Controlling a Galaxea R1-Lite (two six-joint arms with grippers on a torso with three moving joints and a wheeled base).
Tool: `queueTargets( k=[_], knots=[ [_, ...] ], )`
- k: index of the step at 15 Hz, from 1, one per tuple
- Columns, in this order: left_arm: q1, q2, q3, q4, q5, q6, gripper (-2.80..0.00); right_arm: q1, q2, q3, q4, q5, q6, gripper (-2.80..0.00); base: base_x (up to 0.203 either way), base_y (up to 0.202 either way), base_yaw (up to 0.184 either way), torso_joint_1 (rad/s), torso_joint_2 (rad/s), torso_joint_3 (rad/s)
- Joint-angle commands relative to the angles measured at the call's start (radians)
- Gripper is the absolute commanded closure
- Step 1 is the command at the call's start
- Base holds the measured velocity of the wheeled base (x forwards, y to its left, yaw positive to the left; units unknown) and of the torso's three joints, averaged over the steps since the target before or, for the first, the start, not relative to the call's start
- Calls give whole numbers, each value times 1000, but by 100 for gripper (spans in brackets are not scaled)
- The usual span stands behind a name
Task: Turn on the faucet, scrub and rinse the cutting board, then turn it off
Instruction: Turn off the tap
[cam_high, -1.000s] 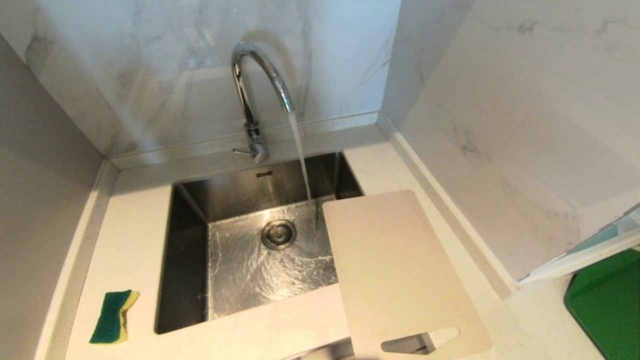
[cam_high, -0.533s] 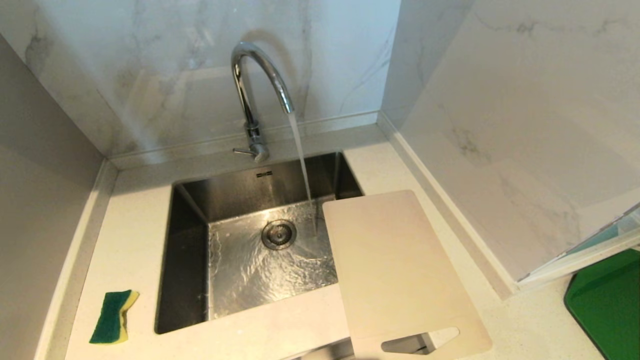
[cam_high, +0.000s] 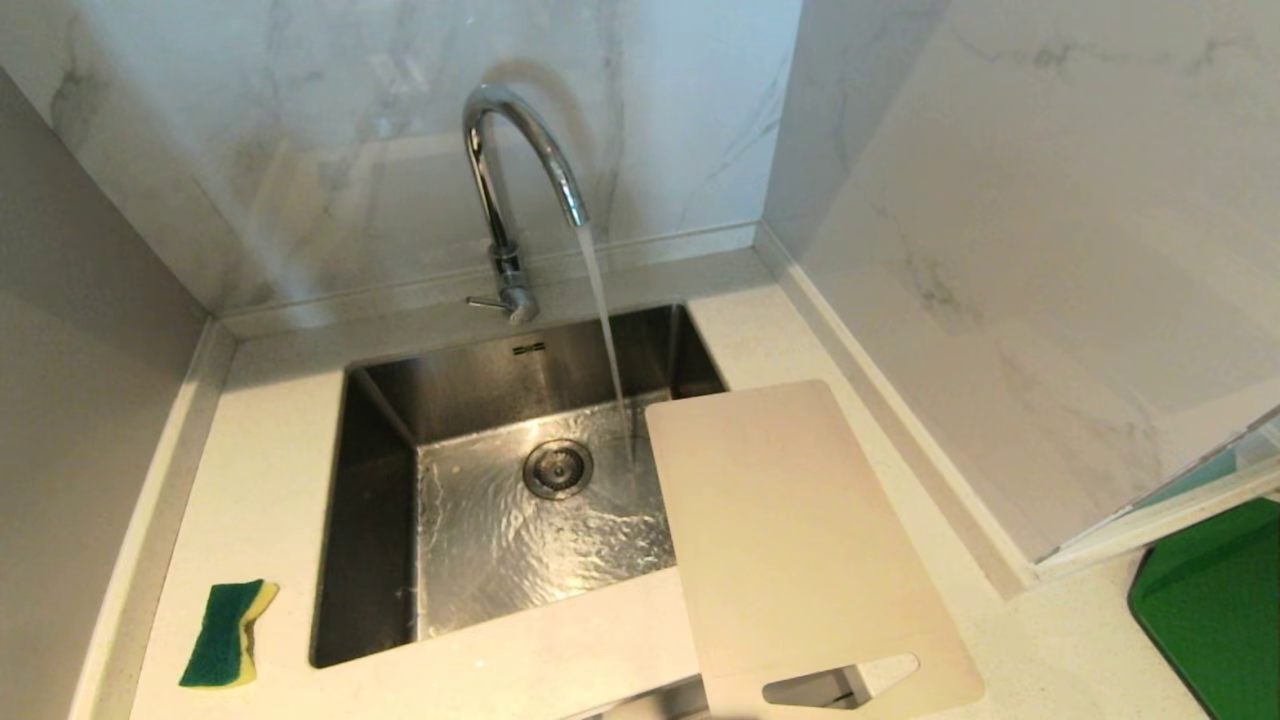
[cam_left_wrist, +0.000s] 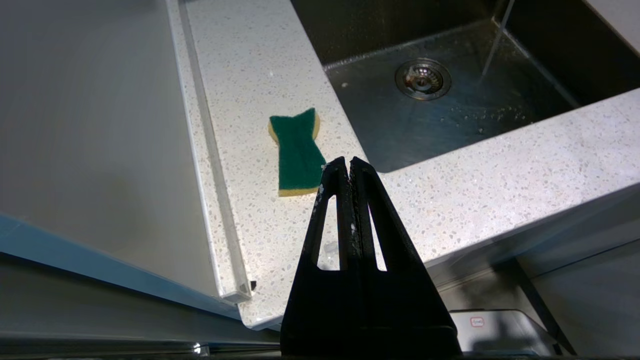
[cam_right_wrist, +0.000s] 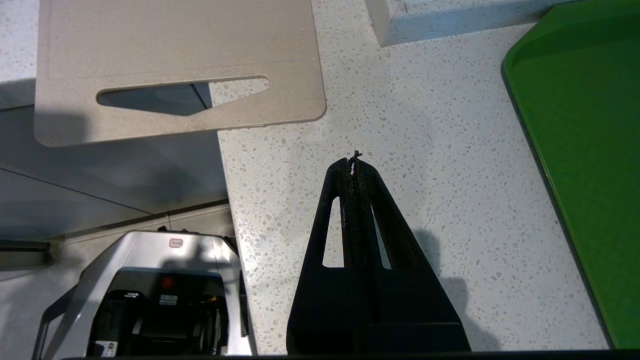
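The chrome faucet (cam_high: 505, 190) stands behind the steel sink (cam_high: 380, 500), and a stream of water runs from its spout into the basin. The cream cutting board (cam_high: 790, 540) lies flat on the counter right of the sink, one edge over the basin, its handle slot past the counter's front edge (cam_right_wrist: 175, 60). Neither arm shows in the head view. My left gripper (cam_left_wrist: 348, 162) is shut and empty, high above the counter near its front edge, short of a green and yellow sponge (cam_left_wrist: 296, 150). Shut and empty too, my right gripper (cam_right_wrist: 354, 162) hovers over bare counter near the board's slotted end.
The sponge (cam_high: 228, 633) lies on the counter left of the sink. A dark green tray (cam_high: 1215, 605) sits at the far right, beside my right gripper (cam_right_wrist: 580, 140). Marble walls close the back and right; a wall panel lines the left. The robot's base (cam_right_wrist: 150, 295) shows below the counter edge.
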Motion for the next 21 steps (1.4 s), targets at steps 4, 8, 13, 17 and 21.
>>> queueTargets(
  k=[4, 8, 13, 17, 21],
  knots=[
    [0, -2, 2, 0, 0, 2, 0, -2, 2, -3, -3, 1, -22, 0, 0, 0, 0, 0, 0, 0],
    [1, -2, 0, 1, -3, 5, 0, -21, 30, -6, 9, 9, -49, 0, 0, 0, 0, 0, 0, 0],
    [0, -2, 1, 0, -3, 5, 0, -59, 47, -8, 18, 10, -39, 0, 0, 0, 0, 0, 0, 0],
    [1, -2, 2, 0, -3, 5, 0, -23, 41, 4, -10, 13, 0, 0, 0, 0, 0, 0, 0, 0],
    [1, -2, 2, 0, -3, 5, 0, 11, -16, 4, -11, 13, 1, 0, 0, 0, 0, 0, 0, 0]
  ],
)
